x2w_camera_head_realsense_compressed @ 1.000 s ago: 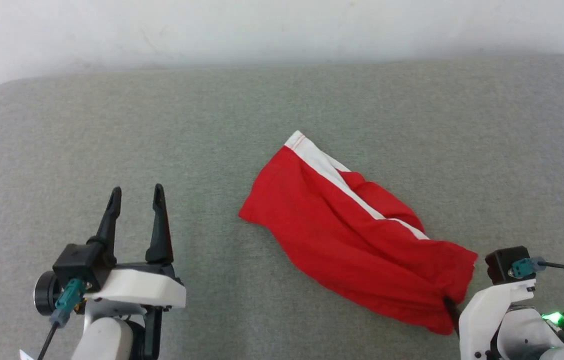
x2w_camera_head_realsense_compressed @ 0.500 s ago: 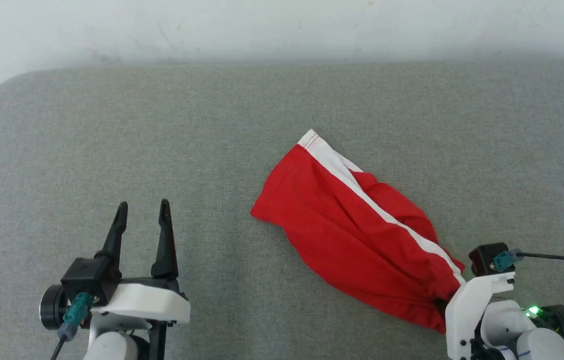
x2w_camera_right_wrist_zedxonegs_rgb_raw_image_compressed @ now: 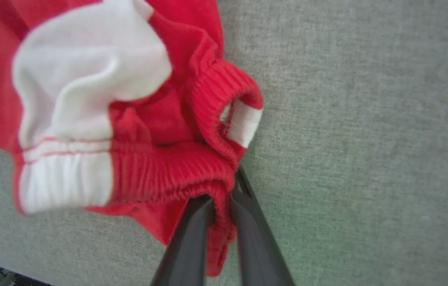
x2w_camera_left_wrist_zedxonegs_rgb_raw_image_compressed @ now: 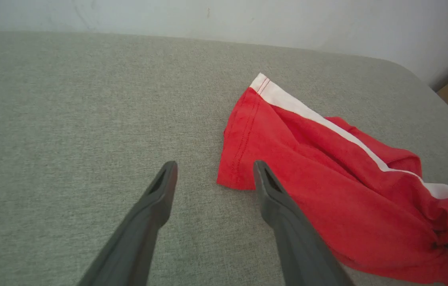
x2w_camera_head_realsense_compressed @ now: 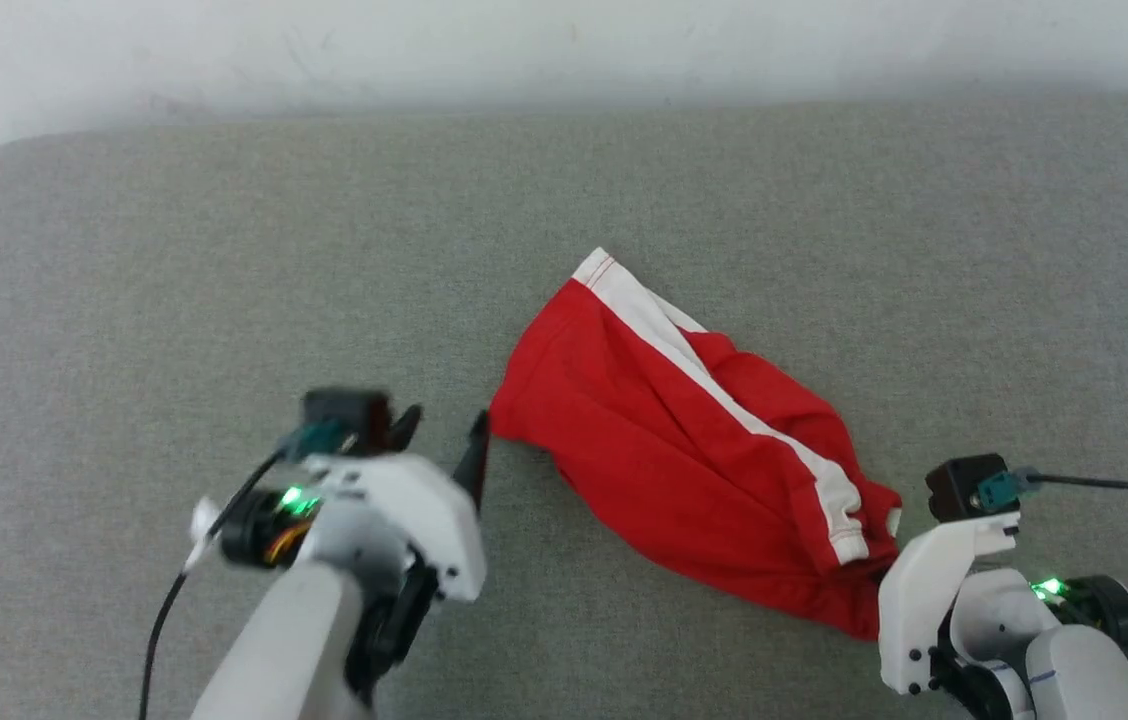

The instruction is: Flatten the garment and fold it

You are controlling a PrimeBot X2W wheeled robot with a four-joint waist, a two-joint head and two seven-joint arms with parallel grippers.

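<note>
Right of the middle of the counter (x2w_camera_head_realsense_compressed: 124, 250), the garment (x2w_camera_head_realsense_compressed: 654, 450) lies crumpled on a slant, its ribbed waistband (x2w_camera_right_wrist_zedxonegs_rgb_raw_image_compressed: 176, 171) pinched tight by the right claw (x2w_camera_right_wrist_zedxonegs_rgb_raw_image_compressed: 224, 198), while the left claw (x2w_camera_left_wrist_zedxonegs_rgb_raw_image_compressed: 214, 174) gapes wide, empty, one finger beside the hem corner (x2w_camera_left_wrist_zedxonegs_rgb_raw_image_compressed: 228, 178).

Grey woven-fabric surface (x2w_camera_head_realsense_compressed: 224, 250) lies open left of and beyond the rumpled red, white-striped cloth garment (x2w_camera_head_realsense_compressed: 644, 440) obstructing centre-right.
</note>
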